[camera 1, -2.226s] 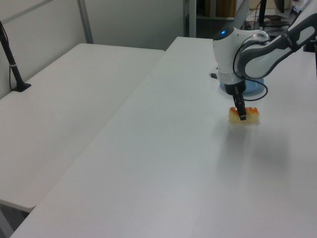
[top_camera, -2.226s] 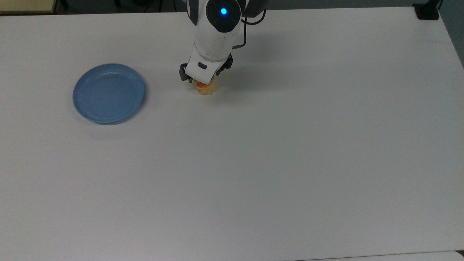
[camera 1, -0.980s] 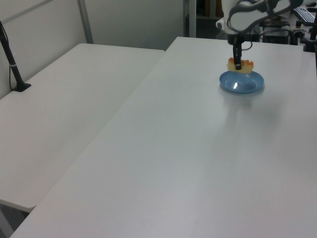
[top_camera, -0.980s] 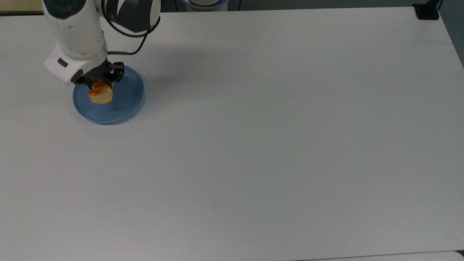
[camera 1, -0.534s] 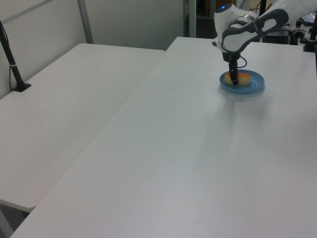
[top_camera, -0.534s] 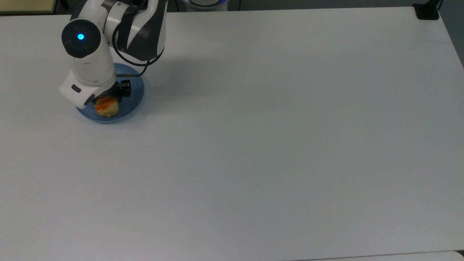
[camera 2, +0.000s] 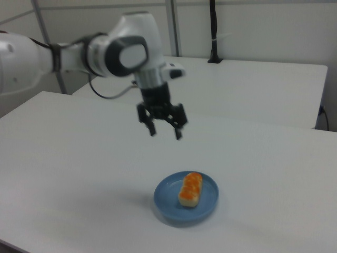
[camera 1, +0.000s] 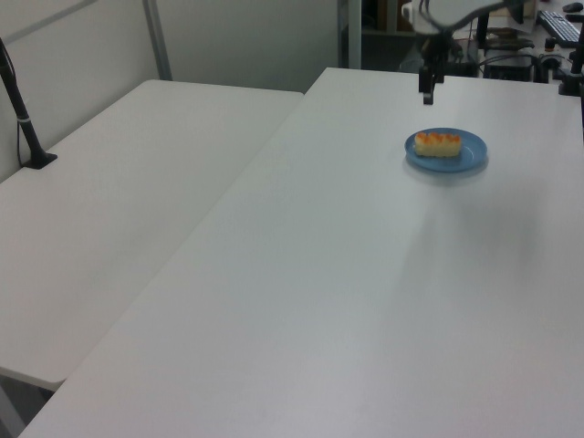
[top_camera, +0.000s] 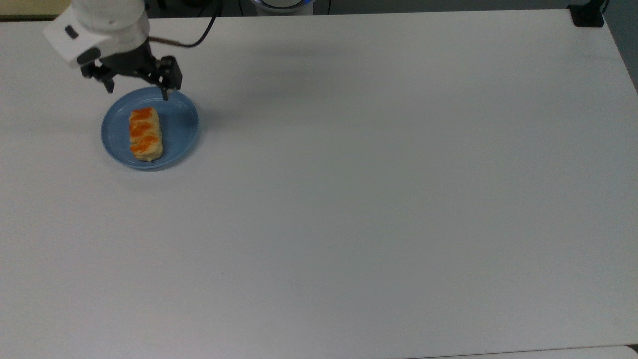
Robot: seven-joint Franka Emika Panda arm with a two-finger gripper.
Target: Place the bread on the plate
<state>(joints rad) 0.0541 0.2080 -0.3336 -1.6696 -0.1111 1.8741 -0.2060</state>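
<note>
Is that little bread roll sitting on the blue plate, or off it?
On it. The bread lies flat inside the plate, and the open gripper hangs above, empty.

The arm [top_camera: 99,22] is cut off by the top view's upper edge at about eleven o'clock, and in the left view only its lowest part [camera 1: 456,11] enters at one o'clock. In the right view the arm [camera 2: 21,58] runs off the edge at nine o'clock, its outline blurred.

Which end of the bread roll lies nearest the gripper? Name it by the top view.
The bread roll's upper end in the top view, under the open gripper.
</note>
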